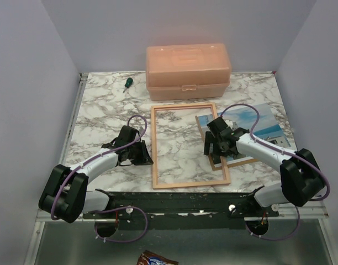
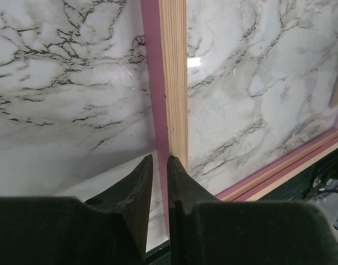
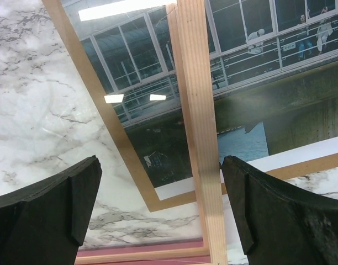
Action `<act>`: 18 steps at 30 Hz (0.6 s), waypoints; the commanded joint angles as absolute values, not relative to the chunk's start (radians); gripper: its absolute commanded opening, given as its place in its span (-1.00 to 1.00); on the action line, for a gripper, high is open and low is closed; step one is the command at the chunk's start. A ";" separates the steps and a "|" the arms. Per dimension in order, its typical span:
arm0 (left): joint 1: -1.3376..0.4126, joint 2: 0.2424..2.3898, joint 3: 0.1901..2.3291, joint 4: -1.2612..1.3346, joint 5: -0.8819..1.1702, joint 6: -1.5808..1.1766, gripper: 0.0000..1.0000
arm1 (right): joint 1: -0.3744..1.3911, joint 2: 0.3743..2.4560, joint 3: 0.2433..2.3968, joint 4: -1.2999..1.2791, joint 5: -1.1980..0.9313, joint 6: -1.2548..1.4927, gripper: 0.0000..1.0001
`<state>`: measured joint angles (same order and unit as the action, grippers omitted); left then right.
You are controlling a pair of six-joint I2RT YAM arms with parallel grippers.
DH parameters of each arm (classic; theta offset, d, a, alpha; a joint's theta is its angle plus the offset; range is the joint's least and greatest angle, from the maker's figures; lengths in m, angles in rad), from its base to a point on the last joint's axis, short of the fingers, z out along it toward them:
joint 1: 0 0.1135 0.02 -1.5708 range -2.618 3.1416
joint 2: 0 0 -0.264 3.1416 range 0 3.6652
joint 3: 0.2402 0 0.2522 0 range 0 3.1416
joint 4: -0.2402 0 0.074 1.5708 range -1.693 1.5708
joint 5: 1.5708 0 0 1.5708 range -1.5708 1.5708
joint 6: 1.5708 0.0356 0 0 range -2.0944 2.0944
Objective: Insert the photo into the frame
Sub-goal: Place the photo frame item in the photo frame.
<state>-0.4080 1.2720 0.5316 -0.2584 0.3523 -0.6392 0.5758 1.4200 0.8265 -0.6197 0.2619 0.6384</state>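
One narrowed left claw meets the frame edge; right claw gapes.

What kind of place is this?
Probably a robot practice booth, not a home: a left arm and a right arm are bolted along the near edge of a marble-patterned table, with plain walls boxing it in.

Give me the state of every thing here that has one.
frame: flat on the table, wood back up, empty.
photo: outside the frame, one edge under its right rail.
box: lid closed.
screwdriver: lying loose on the table.
left gripper: nearly closed at the frame's left rail; grip unclear.
right gripper: open over the right rail.
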 commanded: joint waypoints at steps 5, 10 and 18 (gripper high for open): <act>-0.414 1.298 0.495 -0.330 0.294 -0.598 -0.63 | 0.364 1.375 0.745 -0.523 0.041 0.622 0.99; -0.414 1.299 0.496 -0.329 0.296 -0.596 -0.63 | 0.269 1.356 0.703 -0.471 -0.101 0.591 0.89; -0.414 1.297 0.494 -0.328 0.298 -0.595 -0.63 | 0.227 1.365 0.658 -0.403 -0.218 0.606 0.57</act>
